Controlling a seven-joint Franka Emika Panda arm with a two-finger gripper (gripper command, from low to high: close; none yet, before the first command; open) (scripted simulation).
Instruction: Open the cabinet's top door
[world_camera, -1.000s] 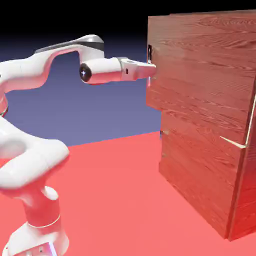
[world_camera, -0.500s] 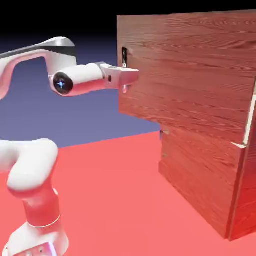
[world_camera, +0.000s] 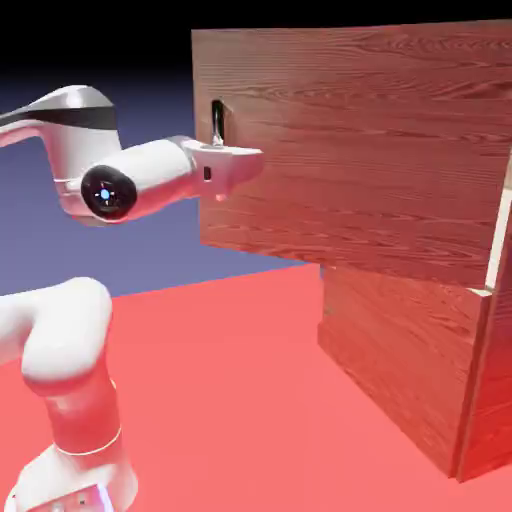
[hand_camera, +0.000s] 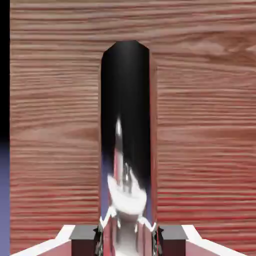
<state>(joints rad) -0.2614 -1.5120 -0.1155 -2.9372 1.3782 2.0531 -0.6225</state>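
One arm's jaws are gripping the single dark handle (world_camera: 217, 122) (top door (world_camera: 370, 140) of two swinging out) on the cabinet (world_camera: 420, 370).

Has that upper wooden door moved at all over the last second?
Yes. The top door has swung further open: its handle edge has travelled toward the exterior view's left, away from the unmoved lower panel, pulled by the gripper shut on the handle.

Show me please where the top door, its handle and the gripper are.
top door (world_camera: 360, 140): exterior view, middle of the panel.
handle (hand_camera: 127, 110): hand view, middle of the dark bar.
gripper (world_camera: 219, 147): exterior view, fingertips at the handle.
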